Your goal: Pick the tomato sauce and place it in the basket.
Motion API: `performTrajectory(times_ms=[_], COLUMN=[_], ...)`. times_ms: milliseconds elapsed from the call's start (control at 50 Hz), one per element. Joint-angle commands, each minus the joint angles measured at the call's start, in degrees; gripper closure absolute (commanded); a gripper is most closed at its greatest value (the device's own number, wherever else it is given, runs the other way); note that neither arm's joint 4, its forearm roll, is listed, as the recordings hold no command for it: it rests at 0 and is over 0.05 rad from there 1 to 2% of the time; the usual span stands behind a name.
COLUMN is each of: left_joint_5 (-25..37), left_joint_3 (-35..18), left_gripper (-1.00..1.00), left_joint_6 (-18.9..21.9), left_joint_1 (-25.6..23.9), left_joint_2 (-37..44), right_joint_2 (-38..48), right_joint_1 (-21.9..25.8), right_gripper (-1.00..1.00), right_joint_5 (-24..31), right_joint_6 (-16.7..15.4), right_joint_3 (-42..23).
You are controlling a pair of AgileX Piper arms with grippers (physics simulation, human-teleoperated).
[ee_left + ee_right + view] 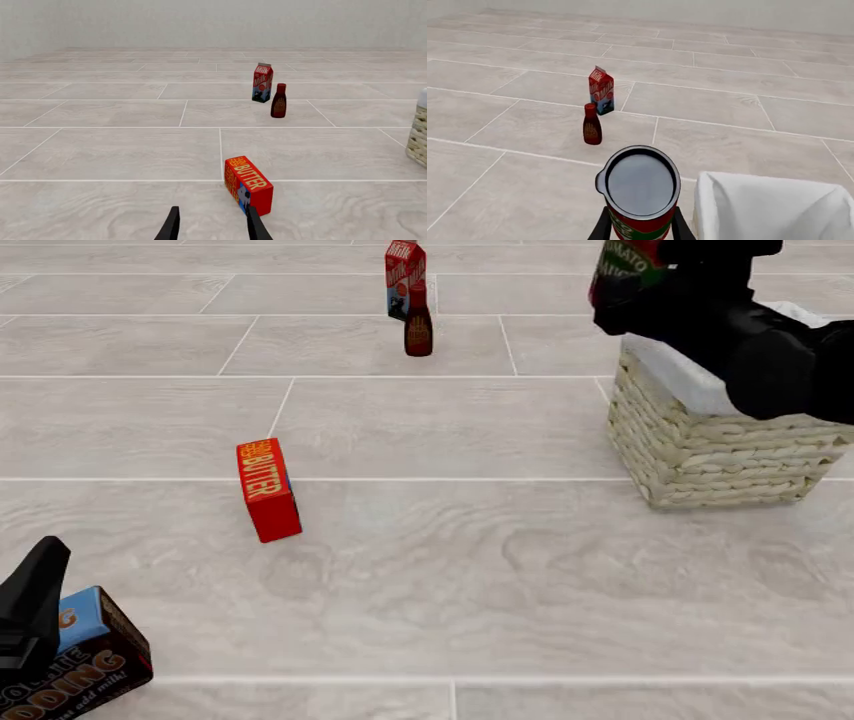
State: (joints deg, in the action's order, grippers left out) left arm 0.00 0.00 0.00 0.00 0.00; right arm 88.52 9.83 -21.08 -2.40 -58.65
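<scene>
With your right gripper (pixel 639 227) clamped on the can (pixel 638 187), carry it fully over the basket (pixel 721 450) before lowering; left jaws stand apart

Floor (pixel 441 430): large pale grey tiles, faint wood-like grain, thin white grout lines.
Wall (pixel 213 22): plain off-white, far side, meeting the floor.
Light: even, soft, weak shadows.
</scene>
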Motion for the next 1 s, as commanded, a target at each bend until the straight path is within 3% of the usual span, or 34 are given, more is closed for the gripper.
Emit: performTrajectory(times_ms=[20, 640, 1000], left_joint_5=[0.0, 0.0, 0.0], left_joint_3=[0.0, 0.0, 0.0], left_gripper=[-1.0, -1.0, -1.0], left_joint_6=[0.0, 0.0, 0.0], left_joint_1=[0.0, 0.0, 0.0], left_joint_2=[0.0, 0.0, 0.0], right_joint_2=[-2.1, 0.5, 2.1], right_joint_1=[-2.8, -13.5, -17.1], right_gripper=[1.0, 1.0, 1.0], right_joint_5=[0.1, 1.9, 3.0], right_joint_6=[1.4, 2.2, 2.4], right_joint_3=[1.2, -1.5, -3.9])
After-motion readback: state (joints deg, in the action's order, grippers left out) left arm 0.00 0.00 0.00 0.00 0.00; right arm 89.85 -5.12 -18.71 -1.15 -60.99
